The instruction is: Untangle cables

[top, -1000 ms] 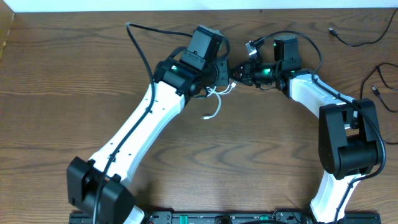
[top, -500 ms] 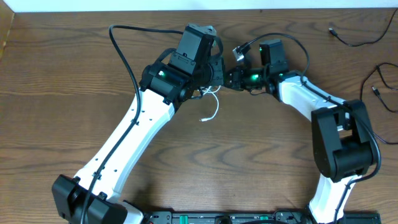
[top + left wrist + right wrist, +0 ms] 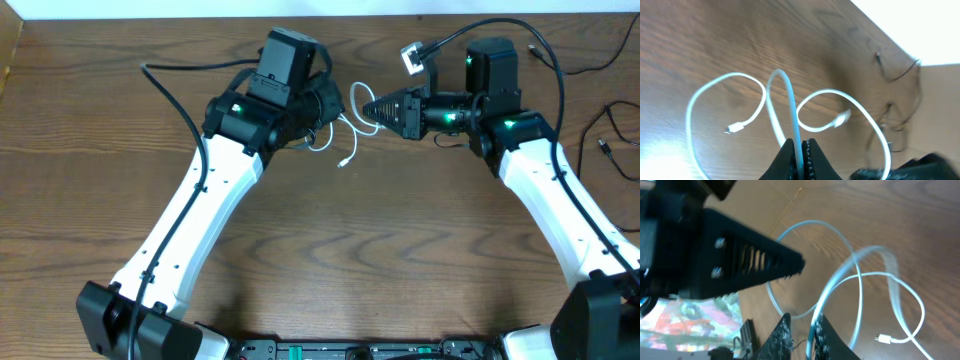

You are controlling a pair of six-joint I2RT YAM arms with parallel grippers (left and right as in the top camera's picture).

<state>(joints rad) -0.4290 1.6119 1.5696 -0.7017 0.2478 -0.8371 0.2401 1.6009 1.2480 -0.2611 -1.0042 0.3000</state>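
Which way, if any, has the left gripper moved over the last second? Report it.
Yes. In the overhead view the left gripper has shifted left, toward the left edge of the table, pinching the white cable.

The left gripper [image 3: 799, 149] sits at the bottom edge, its two black fingertips [image 3: 786, 152] pressed together on the white cable [image 3: 790, 100]. The cable rises from between them, arches over, and comes back down just left of the fingers. Further left it sweeps a wide loop above the wooden table [image 3: 700, 45] and ends in a small left plug [image 3: 733, 129] inside that loop. To the right a second loop curves down toward the lower edge, with a right plug [image 3: 842, 118] inside it. Far back, near the table's edge, lies a thin black cord [image 3: 897, 75], well apart from the white one. A dark blurred shape [image 3: 920, 167] fills the lower right corner; what it is cannot be told.
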